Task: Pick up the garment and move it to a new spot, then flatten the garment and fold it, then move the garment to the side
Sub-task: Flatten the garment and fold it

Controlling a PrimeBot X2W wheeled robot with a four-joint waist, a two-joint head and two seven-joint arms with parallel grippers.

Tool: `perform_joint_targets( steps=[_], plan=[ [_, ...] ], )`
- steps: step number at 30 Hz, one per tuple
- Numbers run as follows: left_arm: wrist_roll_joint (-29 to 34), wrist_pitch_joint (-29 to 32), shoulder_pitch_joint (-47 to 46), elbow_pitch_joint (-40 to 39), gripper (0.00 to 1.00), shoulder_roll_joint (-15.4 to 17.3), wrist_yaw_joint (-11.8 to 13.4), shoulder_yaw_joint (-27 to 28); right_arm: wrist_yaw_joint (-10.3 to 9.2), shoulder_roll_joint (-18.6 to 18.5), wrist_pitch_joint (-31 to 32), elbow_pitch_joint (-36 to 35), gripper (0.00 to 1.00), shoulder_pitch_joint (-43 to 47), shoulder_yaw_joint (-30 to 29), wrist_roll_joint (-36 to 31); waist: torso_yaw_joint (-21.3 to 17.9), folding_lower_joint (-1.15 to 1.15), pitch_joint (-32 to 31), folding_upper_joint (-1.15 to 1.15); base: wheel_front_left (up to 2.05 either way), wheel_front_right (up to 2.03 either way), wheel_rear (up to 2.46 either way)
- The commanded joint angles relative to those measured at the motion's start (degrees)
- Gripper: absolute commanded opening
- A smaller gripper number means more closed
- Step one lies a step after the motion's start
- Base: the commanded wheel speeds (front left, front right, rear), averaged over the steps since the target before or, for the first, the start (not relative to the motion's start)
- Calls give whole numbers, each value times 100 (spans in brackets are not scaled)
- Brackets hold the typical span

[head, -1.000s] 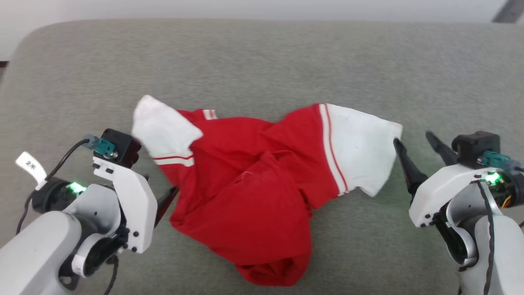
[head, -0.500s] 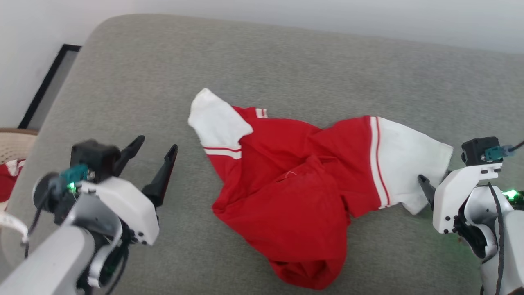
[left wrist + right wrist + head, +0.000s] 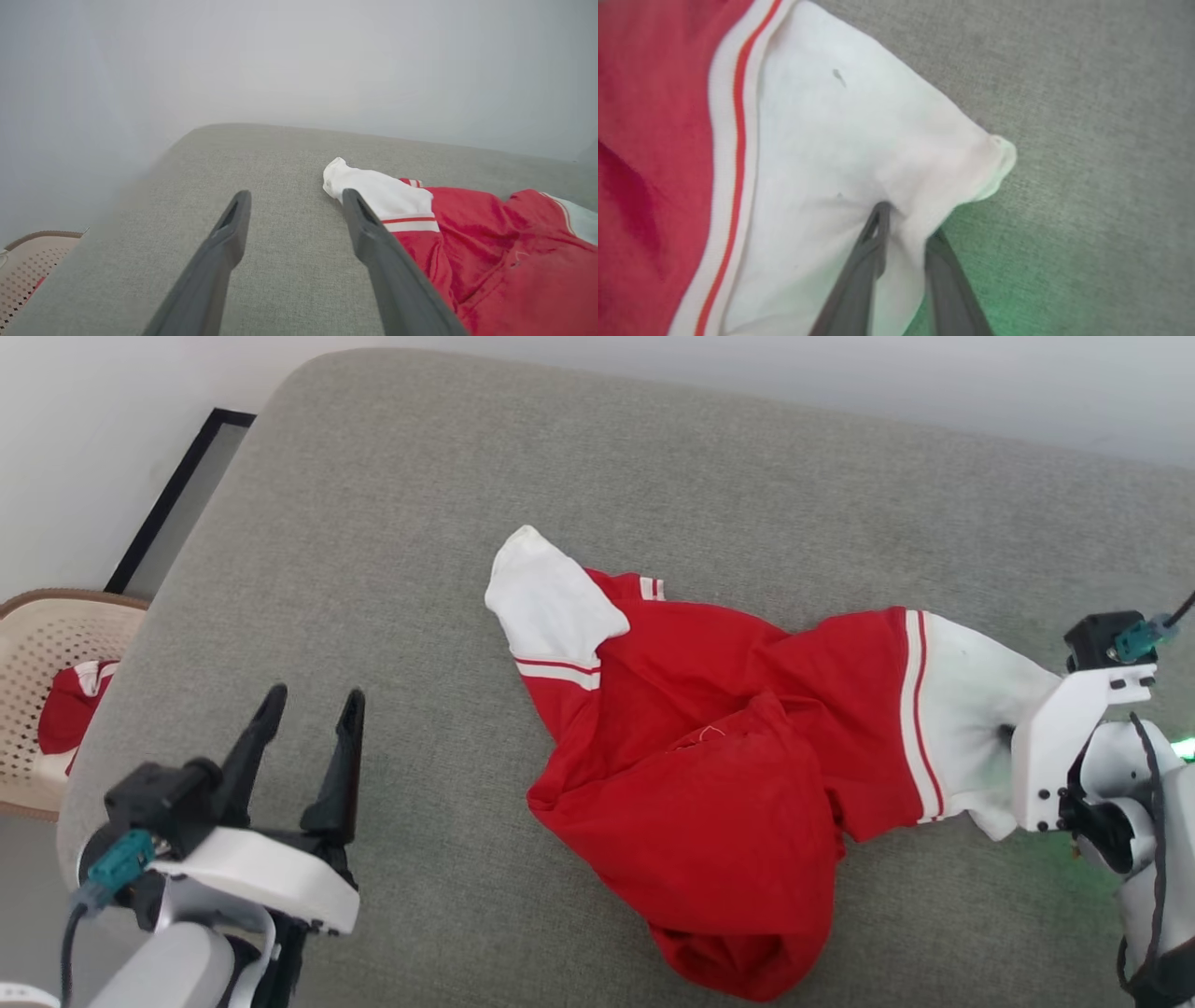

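The red T-shirt [image 3: 709, 775] lies crumpled on the grey cushion [image 3: 560, 457], long axis side to side, the right gripper [image 3: 908, 224] pinching one white sleeve [image 3: 971, 709], while the left gripper [image 3: 315, 698] (jaws apart, holding nothing) has the other sleeve [image 3: 551, 602] ahead to its right

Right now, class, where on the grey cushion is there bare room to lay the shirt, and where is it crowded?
Bare cushion runs along the far edge behind the garment, and broadly between the open left gripper and the white sleeve nearest it. Crowded: the right side, where the right gripper pinches the other sleeve.
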Motion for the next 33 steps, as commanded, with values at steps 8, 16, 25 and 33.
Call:
perform_joint_targets(
  steps=[8, 16, 25, 33],
  plan=[
    [265, -146, 614, -35, 100, -593, -211, 803, -16, -451, 63, 309, 0, -154, 0, 257, 35, 0, -15, 0, 0, 0, 0],
    [827, -149, 1197, -118, 100, -1242, -676, 1599, -13, -1205, 56, 274, 0, -199, -425, 431, -6, 0, -49, 0, 0, 0, 0],
    [1304, -150, 1309, 6, 100, -1655, -1140, 2082, -13, -1676, -144, 922, 0, -247, -967, 414, -5, 0, 37, 0, 0, 0, 0],
    [1523, -151, 1278, 119, 100, -1796, -1376, 2249, -12, -1531, -427, 1213, 100, -484, -860, 360, -119, 0, 28, 0, 0, 0, 0]
  ],
)
